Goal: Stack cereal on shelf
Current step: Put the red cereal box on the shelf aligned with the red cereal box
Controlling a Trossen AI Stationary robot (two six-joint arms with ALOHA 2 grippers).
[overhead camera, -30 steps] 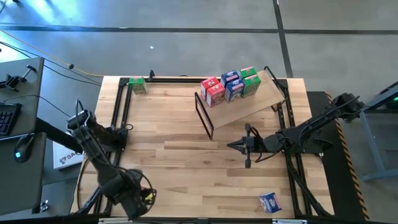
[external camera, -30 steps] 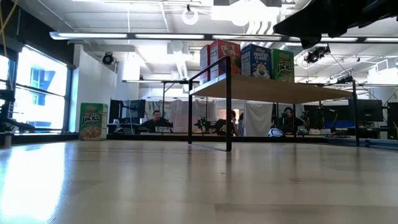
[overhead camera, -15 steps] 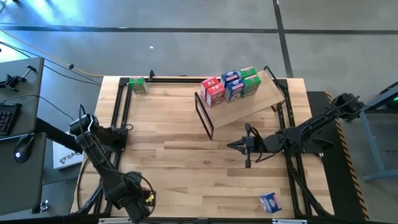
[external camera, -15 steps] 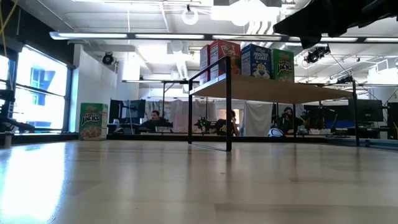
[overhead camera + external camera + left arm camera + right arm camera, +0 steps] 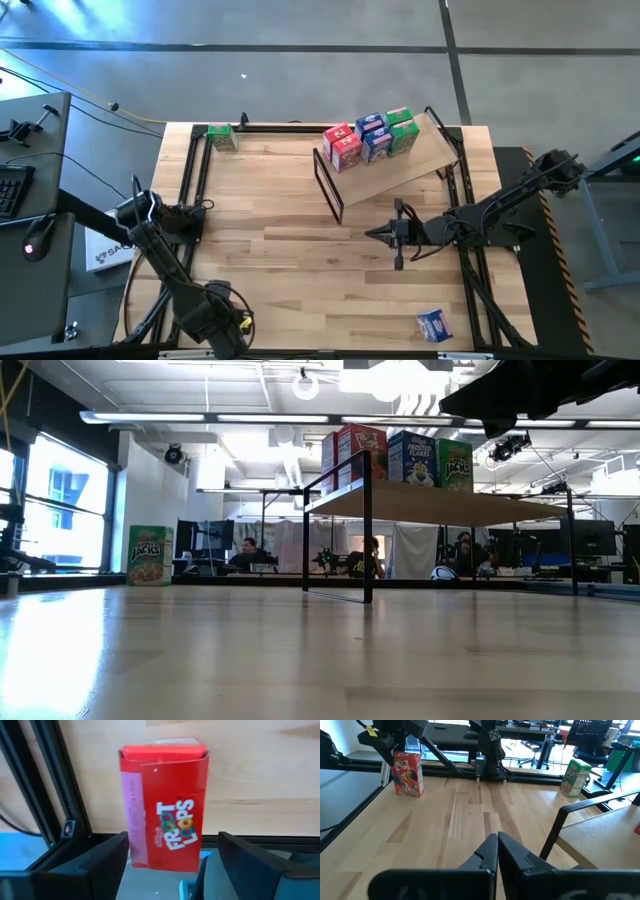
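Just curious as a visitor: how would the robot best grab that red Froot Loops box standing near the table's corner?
Across the broad front and back faces of the red Froot Loops box, from above. It stands upright, and the left end effector is open above it.

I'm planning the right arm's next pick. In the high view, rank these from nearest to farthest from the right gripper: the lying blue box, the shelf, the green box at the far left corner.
From the right gripper, shut at mid-table:
1. The shelf, just beyond it, toward the far edge.
2. The lying blue box, near the table's front edge, on the right.
3. The green box, across the table at the far left corner.
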